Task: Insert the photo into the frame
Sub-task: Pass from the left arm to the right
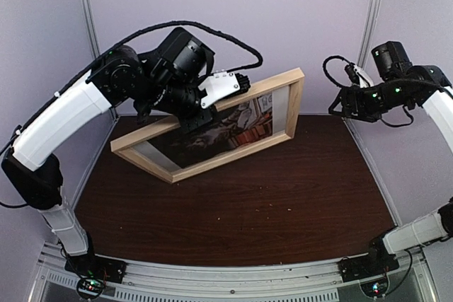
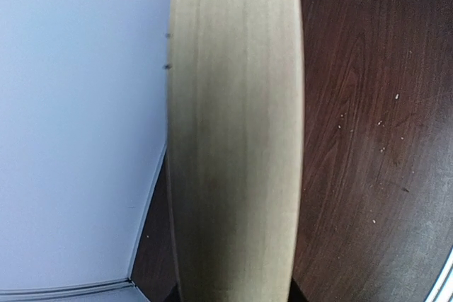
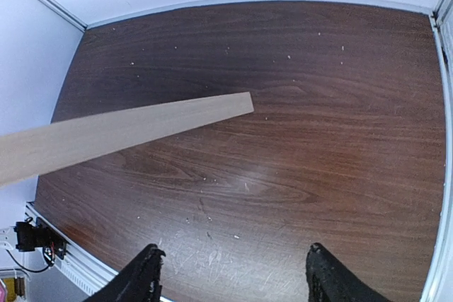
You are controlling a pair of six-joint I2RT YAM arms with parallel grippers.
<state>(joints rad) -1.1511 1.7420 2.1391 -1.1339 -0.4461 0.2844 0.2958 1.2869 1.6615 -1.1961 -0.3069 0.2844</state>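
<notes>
The frame point(image 1: 228, 156) of pale wood hangs tilted from my left gripper above the table, its long edges sloping up to the right. The photo point(image 1: 244, 124) shows inside it, with the grey cat and the red-orange books visible. My left gripper point(image 1: 192, 121) is shut on the frame's upper rail, which fills the middle of the left wrist view point(image 2: 233, 139). My right gripper point(image 1: 338, 104) hangs high at the right, apart from the frame, open and empty point(image 3: 233, 256). One frame rail point(image 3: 127, 132) crosses the right wrist view from the left.
The dark brown wooden table point(image 1: 248, 210) lies under both arms, with small white specks on it. Pale walls close the back and sides. A metal rail point(image 1: 233, 277) runs along the near edge.
</notes>
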